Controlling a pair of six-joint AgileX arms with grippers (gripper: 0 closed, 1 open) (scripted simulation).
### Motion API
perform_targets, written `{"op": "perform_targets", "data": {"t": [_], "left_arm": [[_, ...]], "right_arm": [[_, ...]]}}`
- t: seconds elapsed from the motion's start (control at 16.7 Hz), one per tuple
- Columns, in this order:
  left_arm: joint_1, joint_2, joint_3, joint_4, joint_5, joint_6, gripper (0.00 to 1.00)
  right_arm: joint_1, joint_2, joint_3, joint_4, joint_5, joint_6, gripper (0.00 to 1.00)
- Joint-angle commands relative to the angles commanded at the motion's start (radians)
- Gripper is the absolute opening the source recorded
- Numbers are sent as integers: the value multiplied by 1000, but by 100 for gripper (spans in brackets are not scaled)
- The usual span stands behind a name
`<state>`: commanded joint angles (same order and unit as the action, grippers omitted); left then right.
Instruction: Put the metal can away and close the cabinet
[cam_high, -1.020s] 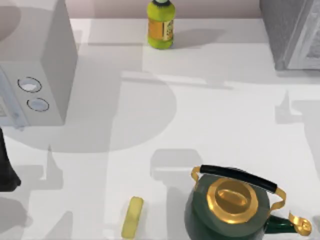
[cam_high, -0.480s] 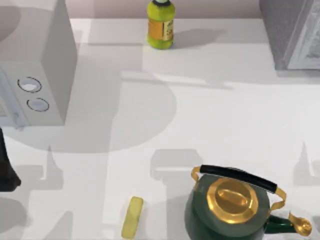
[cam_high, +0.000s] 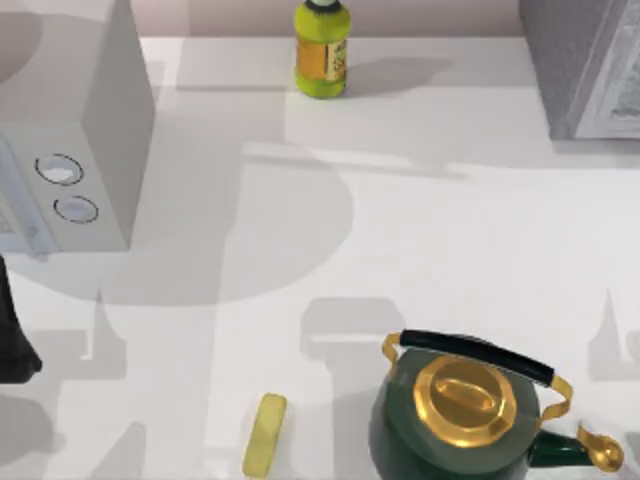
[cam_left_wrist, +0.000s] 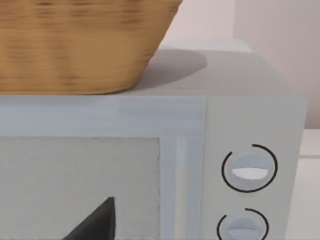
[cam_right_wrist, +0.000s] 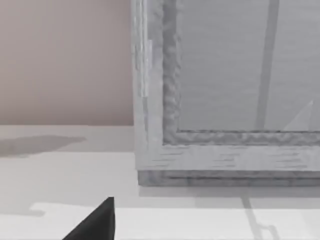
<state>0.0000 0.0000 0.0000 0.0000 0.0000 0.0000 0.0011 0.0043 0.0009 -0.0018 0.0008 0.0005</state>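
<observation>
Right wrist view: grey cabinet (cam_right_wrist: 225, 90), front closed | claw (cam_right_wrist: 95, 222) opening: cannot tell

One kettle (cam_high: 455, 420), one bottle (cam_high: 321, 49) (yellow-green), one microwave (cam_high: 70, 150), one basket (cam_left_wrist: 80, 45)

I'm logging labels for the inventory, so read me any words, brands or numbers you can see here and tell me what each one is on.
No text can be read.
The bottle has an orange label, its print too blurred to read.
The microwave has two dials with no readable marks.
The kettle and the cabinet show no writing.
</observation>
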Motion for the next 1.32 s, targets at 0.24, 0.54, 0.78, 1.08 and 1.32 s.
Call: {"op": "perform_targets", "data": {"t": [0.24,0.54,0.78,1.08,1.32], "left_arm": [[0,0,0,0,0,0,100],[0,0,0,0,0,0,100],[0,0,0,0,0,0,100],[0,0,0,0,0,0,100],[0,0,0,0,0,0,100]], "right_arm": [[-64,66,20,66,-58,-5,100],[-320,389,106,345,-292,-9,100],[-570,806,195,643,-535,-1,100],[-849,1290,298,983,-822,12,100],[-990,1500,352,1160,-972,20,100]]}}
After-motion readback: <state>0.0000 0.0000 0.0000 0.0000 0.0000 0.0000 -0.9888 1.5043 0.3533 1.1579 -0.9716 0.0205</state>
